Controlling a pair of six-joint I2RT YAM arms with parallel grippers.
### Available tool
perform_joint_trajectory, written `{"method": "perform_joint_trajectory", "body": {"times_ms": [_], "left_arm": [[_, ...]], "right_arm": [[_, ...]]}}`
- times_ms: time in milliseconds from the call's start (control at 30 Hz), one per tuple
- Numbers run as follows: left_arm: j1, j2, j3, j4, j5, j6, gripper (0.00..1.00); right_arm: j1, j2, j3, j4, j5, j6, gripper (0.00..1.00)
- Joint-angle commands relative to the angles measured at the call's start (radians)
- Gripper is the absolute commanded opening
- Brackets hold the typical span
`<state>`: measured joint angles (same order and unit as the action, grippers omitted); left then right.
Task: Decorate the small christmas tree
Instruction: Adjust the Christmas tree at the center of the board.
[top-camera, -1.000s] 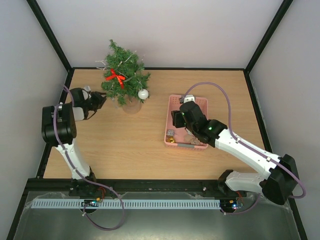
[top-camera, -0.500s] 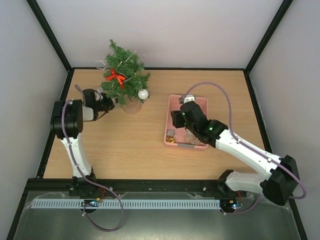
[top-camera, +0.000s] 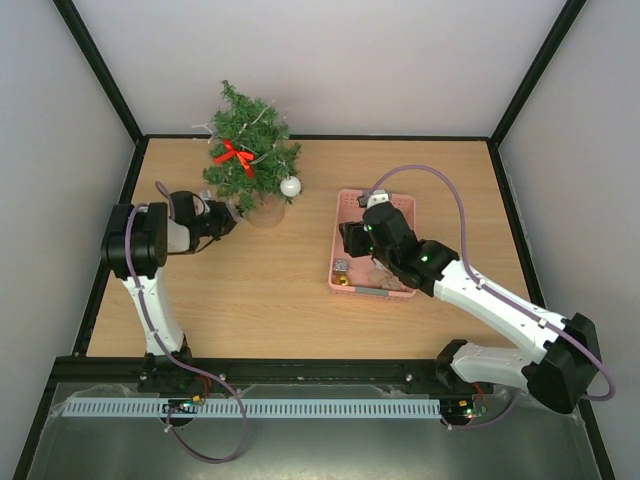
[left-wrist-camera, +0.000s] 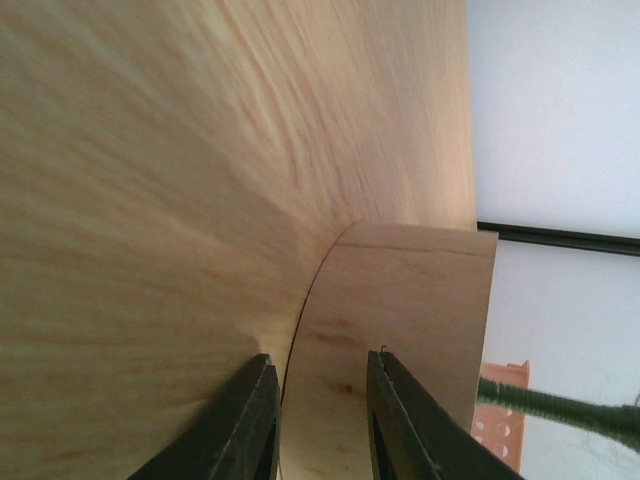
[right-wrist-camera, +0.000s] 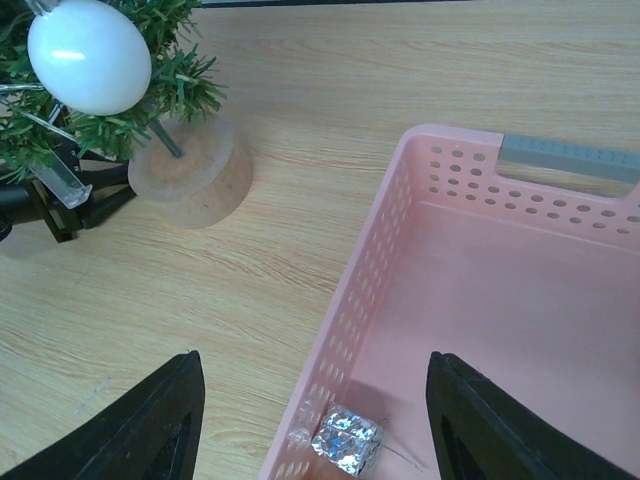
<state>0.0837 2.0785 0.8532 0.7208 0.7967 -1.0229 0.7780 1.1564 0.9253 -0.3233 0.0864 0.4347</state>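
Left tool (left-wrist-camera: 320, 365): the two dark fingers (left-wrist-camera: 250, 425) stand a narrow gap apart, with nothing clamped between them. The tips sit low at the worktop (top-camera: 250, 300), directly in front of the side wall of the wooden base (left-wrist-camera: 400, 300). Whether they touch that wall cannot be told. In the overhead view this tool (top-camera: 222, 218) lies just left of the base (top-camera: 262, 212).

Right tool (right-wrist-camera: 312, 365): the fingers are spread wide and hold nothing. The tool hangs above the left wall of the pink basket (right-wrist-camera: 370, 270), clear of it. In the overhead view it sits over the basket's left half (top-camera: 352, 240).

Small christmas tree (top-camera: 250, 160): it stands on the left half of the worktop, near the rear edge and a short way from the basket (top-camera: 400, 215). It is a cone of dark green bristly branches on a short stem, set in the round wooden base.
- A red bow (top-camera: 232, 153) sits on the upper branches.
- A white bauble (right-wrist-camera: 90, 55) hangs from a lower branch on the side toward the basket.
- Thin silvery strands run through the branches.

Basket contents: a foil-wrapped cube (right-wrist-camera: 345, 440) lies against the inside of the left wall.
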Motion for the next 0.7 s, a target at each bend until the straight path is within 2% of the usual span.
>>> {"method": "perform_joint_trajectory", "body": {"times_ms": [0, 667], "left_arm": [[-0.031, -0.059, -0.044, 0.017, 0.024, 0.007, 0.26], [-0.180, -0.157, -0.137, 0.089, -0.040, -0.081, 0.26]], "right_arm": [[-0.005, -0.029, -0.013, 0.004, -0.001, 0.012, 0.59], [-0.004, -0.070, -0.046, -0.014, 0.000, 0.045, 0.62]]}}
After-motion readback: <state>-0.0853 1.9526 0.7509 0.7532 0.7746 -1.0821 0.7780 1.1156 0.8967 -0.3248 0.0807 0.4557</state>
